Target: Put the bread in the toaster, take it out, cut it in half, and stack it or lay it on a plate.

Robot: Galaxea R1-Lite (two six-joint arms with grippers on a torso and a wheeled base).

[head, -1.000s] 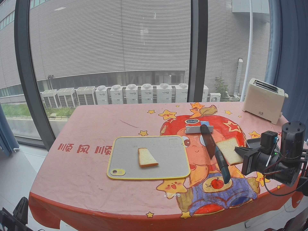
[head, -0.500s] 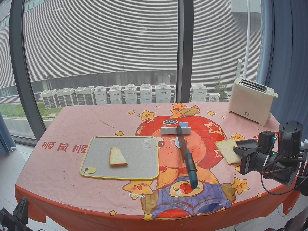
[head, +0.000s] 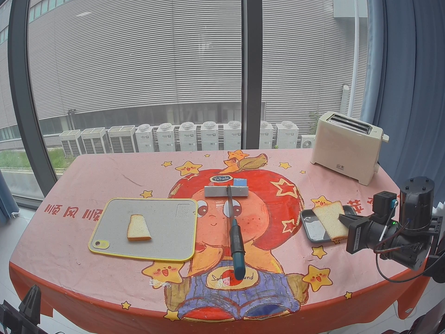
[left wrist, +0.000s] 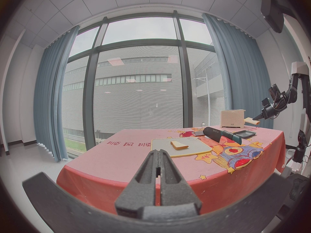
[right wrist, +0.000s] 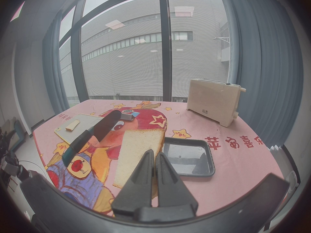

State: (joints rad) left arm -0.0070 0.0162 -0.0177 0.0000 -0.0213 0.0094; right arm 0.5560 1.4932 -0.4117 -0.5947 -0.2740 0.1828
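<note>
**Markings.** The tabletop (head: 92, 182) is carrying a cartoon-printed cloth with red characters at its left and right edges. The toaster (head: 346, 147) is showing a small dark mark low on its front. A dark oval label is sitting just behind the knife rest (head: 218, 191).

**Obscured areas.** The right pincer (head: 344, 219) is covering the near edge of the bread slice (head: 330, 216), and the slice is hiding part of the tray (head: 311, 228).

**Pincer states.**
- In the right wrist view, the right pincer (right wrist: 153, 154) is clamping the near edge of the bread slice (right wrist: 139, 152) and holding it raised above the tray.
- In the left wrist view, the left pincer (left wrist: 158, 154) is held higher than the tabletop, near its front-left edge, with its fingers pressed together on nothing.

**Other items.**
- A half slice (head: 138, 228) is lying on the cutting board (head: 167, 237).
- The knife (head: 233, 230) is lying with its blade propped on the rest.

**Change.** The whole head view is sitting further right than one second ago, so the camera has moved. Measured against the tray, the held slice was beside the knife then and is now over the tray.
</note>
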